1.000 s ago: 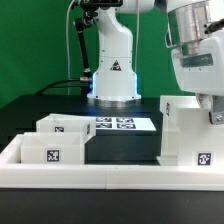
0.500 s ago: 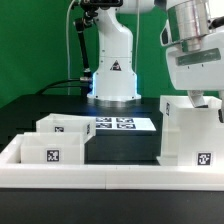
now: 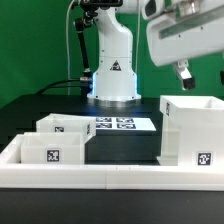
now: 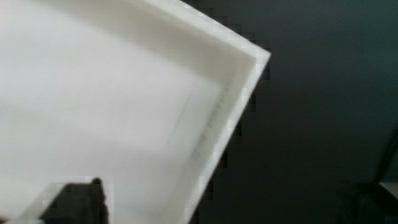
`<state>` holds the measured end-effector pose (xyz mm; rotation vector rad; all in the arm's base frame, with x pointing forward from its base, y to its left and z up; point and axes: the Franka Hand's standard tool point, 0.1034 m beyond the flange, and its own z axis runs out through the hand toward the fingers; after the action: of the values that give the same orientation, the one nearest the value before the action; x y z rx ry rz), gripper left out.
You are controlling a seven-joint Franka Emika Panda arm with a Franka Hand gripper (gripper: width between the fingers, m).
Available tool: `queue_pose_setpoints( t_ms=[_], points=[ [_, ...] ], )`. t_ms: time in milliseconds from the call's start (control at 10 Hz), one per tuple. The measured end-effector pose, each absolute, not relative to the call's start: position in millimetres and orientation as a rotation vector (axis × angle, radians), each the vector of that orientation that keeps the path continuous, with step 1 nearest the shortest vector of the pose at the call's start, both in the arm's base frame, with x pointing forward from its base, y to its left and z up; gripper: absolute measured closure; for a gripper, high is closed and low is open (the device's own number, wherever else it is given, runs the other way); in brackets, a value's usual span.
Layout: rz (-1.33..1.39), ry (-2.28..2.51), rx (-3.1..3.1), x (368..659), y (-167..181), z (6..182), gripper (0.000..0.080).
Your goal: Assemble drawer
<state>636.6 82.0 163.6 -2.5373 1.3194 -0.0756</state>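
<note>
Up at the exterior view's right, the end effector (image 3: 183, 70) hangs clear above the big box (image 3: 190, 130), pinching nothing; in the wrist view one dark finger (image 4: 71, 200) sits far off centre, so the jaws read as spread; under it shows the box's white rim and corner against the black counter (image 3: 120, 152). The big box stands upright, open on top; well apart at the left sits a small box (image 3: 50, 152), a second small box (image 3: 60, 124) just behind it; the marker board (image 3: 120, 123) lies between, further back; a white rail (image 3: 100, 178) runs along the front.
</note>
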Motion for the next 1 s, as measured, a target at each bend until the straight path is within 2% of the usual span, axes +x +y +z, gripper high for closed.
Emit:
queue_pose_setpoints(
  t_ms=[400, 700, 800, 1000],
  points=[
    [-0.083, 1.211, -2.597, 635.6, 81.4, 162.4, 0.0151],
    [-0.108, 0.633, -2.845, 626.0, 64.3, 157.1, 0.0151],
    [-0.113, 0.474, -2.888, 619.7, 55.4, 150.4, 0.0151],
    [-0.129, 0.299, -2.916, 619.2, 55.1, 149.2, 0.0151]
  ],
)
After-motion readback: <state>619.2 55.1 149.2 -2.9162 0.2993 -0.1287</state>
